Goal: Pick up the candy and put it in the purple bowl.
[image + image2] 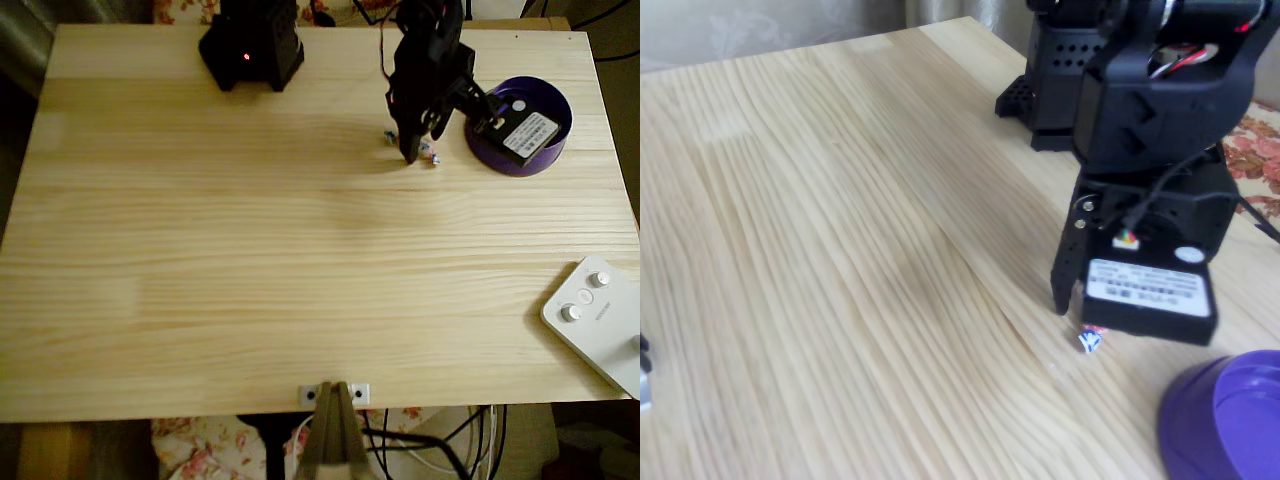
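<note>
Gripper (412, 155) over 1 candy (430, 152), beside 1 purple bowl (490, 155).

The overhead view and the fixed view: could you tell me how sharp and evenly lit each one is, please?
Overhead view: warm, fairly even light, soft focus; the gripper casts a faint shadow by the candy. Fixed view: purple bowl and near table blurred, the candy small but discernible.

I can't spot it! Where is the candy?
In the overhead view, the candy lies on the table under the gripper, just left of the purple bowl.
</note>
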Controlling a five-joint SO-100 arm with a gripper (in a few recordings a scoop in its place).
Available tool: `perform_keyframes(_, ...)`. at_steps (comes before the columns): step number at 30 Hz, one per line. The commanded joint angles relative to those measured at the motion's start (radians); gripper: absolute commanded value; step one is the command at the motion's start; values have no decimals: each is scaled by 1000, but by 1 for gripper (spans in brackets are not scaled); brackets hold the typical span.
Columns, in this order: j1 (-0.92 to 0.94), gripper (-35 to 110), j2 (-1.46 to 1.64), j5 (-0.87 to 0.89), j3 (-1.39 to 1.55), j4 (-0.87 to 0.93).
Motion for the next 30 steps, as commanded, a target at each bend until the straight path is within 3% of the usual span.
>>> perform_keyframes(1,20,14,38,14,31,31)
perform_keyframes(9,29,0,38,26,46,40)
perform_keyframes(24,152,-1,353,17,-78,120)
perform_keyframes(30,83,-1,476,-15,-170,87)
